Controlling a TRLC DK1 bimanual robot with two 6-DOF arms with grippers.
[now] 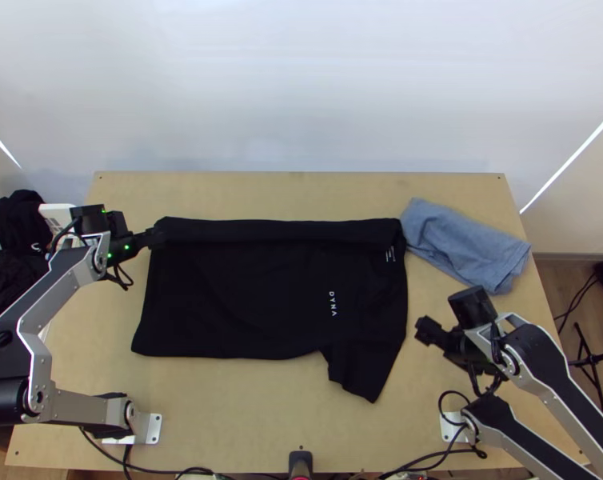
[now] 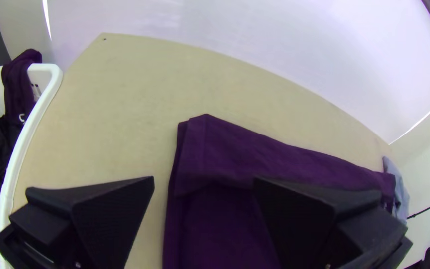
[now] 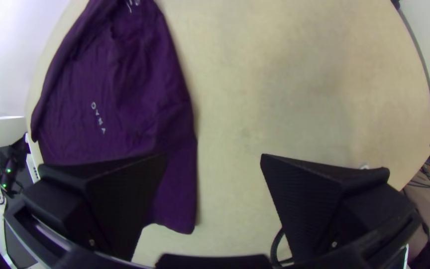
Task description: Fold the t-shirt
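While left pincer (image 1: 153, 238) gapes | right pincer (image 1: 423, 330) likewise (wide) | T-shirt (image 1: 261, 288) lies mostly between them

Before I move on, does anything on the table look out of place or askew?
Nothing looks spilled. The black t-shirt is lopsided: its far side is folded over in a strip, but the near sleeve juts out. A blue-grey cloth lies askew beside its collar end.

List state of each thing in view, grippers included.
T-shirt: far side folded over, near sleeve spread out.
Blue-grey cloth: rumpled.
Basket: holding dark clothes.
Dark clothes: bunched, partly over the rim.
Left gripper: open, empty.
Right gripper: open, empty.
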